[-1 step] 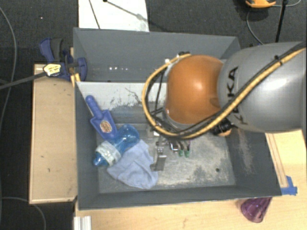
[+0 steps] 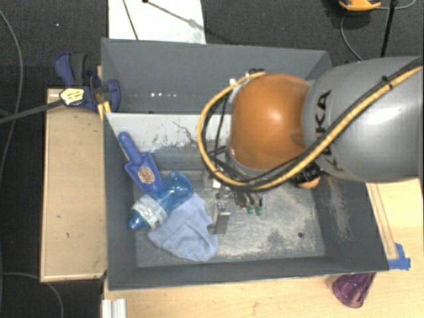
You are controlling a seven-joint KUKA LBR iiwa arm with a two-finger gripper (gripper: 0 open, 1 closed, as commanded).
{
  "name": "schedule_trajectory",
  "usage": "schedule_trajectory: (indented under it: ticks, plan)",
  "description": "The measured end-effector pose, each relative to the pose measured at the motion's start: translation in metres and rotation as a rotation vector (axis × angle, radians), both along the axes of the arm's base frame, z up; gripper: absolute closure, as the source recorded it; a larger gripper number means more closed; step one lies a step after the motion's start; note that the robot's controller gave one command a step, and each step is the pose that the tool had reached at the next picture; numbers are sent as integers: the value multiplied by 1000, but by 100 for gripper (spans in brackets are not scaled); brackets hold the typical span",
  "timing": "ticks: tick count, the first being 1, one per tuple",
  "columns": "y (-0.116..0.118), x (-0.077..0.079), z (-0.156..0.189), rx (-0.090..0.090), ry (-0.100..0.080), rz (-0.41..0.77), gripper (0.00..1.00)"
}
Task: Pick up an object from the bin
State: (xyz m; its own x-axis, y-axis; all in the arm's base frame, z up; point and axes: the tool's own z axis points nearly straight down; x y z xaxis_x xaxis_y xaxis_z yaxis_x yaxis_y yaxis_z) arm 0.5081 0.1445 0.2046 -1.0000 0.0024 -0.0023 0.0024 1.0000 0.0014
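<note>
- Blue hard-plastic tool with a long handle and a flat head bearing a reddish label point(image 2: 139, 163) lies slantwise by the left wall of the grey metal bin point(image 2: 285, 240), its handle towards the far left corner. It looks stiff and light, and the narrow handle would be the place to pinch it.
- Touching its head, a translucent blue plastic bottle with a pale silvery label band lies on its side, the band towards the near left corner. I judge it light, smooth and rounded, so likely to slip or roll unless taken across the neck.
- A pale blue crumpled cloth point(image 2: 187, 236) lies against the bottle's right side and runs towards the near wall. It looks soft, limp and light, with nothing to break, and should bunch up under a pinch. A raised fold near its right edge looks the best hold, though the cloth may drag on the bottle as it lifts.
- The jaws hang low over the bin floor at the cloth's right edge, just beside it or touching it; I cannot tell which. Nor can I tell whether the jaws are open or closed, and I see nothing held in them. The cloth is the thing nearest them, so it is my guess for the pick.
- Right of that, the scuffed bin floor lies under the grey arm with its orange wrist cover point(image 2: 268, 121) and looped cable.
</note>
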Motion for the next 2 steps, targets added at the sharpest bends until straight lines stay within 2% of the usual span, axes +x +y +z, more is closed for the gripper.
schedule_trajectory:
  ticks: [1, 2]
  plan:
    - [10, -13, -68, 1, -1, 17, 0]
    - [14, -21, -101, -1, 6, 37, 0]
